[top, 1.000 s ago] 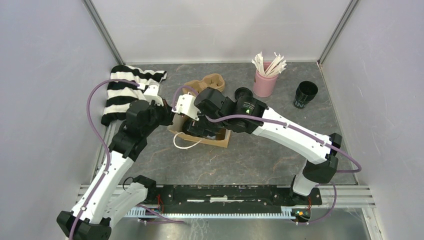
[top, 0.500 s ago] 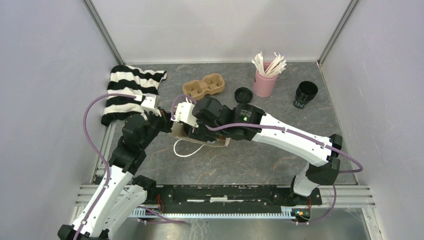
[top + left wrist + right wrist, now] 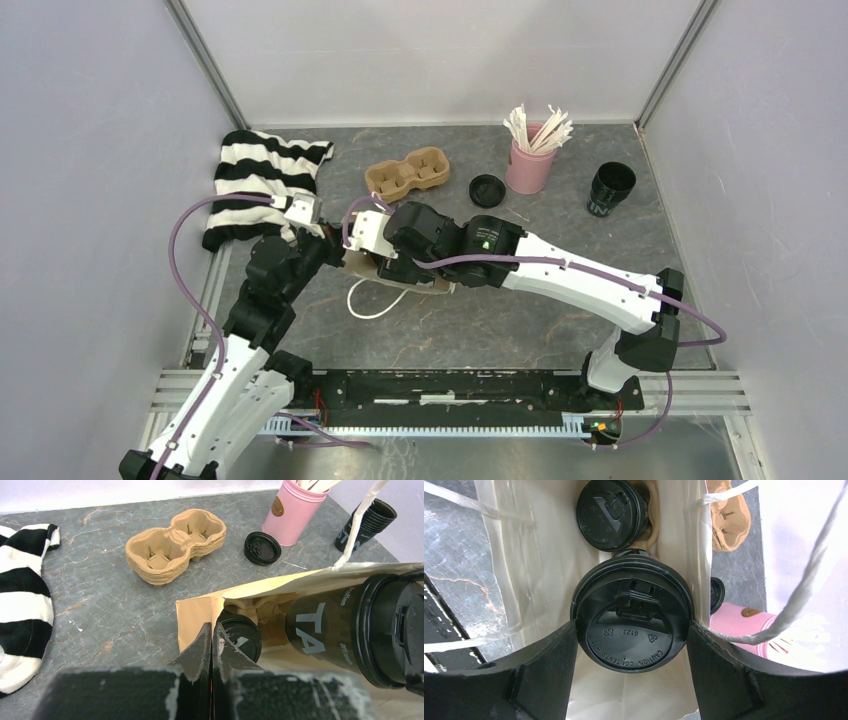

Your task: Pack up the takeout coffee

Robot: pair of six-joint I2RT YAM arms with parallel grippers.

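Two black lidded cups (image 3: 611,512) are inside the brown paper bag (image 3: 199,614); the right gripper (image 3: 631,630), jaws wide, clasps the nearer cup (image 3: 631,647), and the closed left gripper (image 3: 210,632) pinches the bag rim.

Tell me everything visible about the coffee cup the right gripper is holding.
The held cup is small and black, with pale lettering on its side and a round black plastic lid with a moulded sip tab. The right gripper has its jaws pressed on the lid's rim from both sides. It is partway inside the pale paper bag, with a second lidded cup deeper in.
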